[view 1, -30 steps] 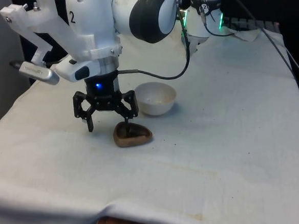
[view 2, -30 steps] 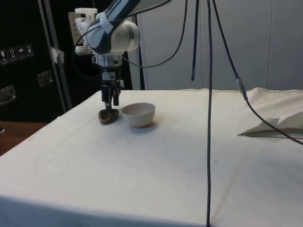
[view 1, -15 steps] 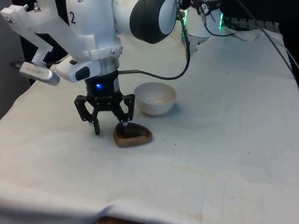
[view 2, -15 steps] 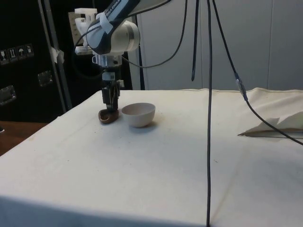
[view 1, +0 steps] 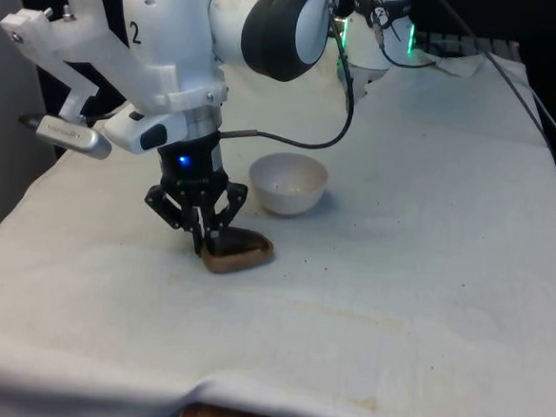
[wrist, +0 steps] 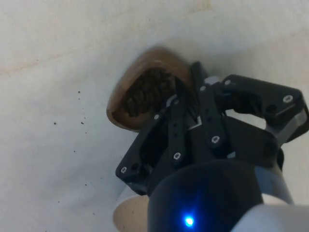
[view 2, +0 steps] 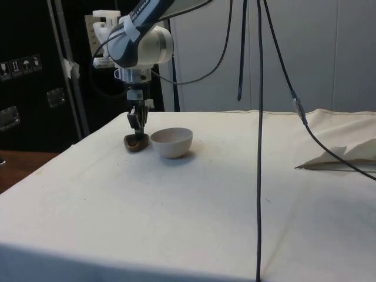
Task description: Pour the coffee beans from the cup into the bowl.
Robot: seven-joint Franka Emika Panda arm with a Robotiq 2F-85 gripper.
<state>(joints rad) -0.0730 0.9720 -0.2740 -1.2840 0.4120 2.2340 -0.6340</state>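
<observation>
Jaws pinched shut on the near rim of the brown cup [view 1: 237,248], which I see sitting on the table [view 1: 426,276] just beside the white bowl [view 1: 287,182], bowl on the cup's robot-ward side, so I'd lift then tip that way.

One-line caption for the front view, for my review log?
Gripper shut on the rim of the brown cup of coffee beans, which rests on the cloth beside the white bowl.
</observation>
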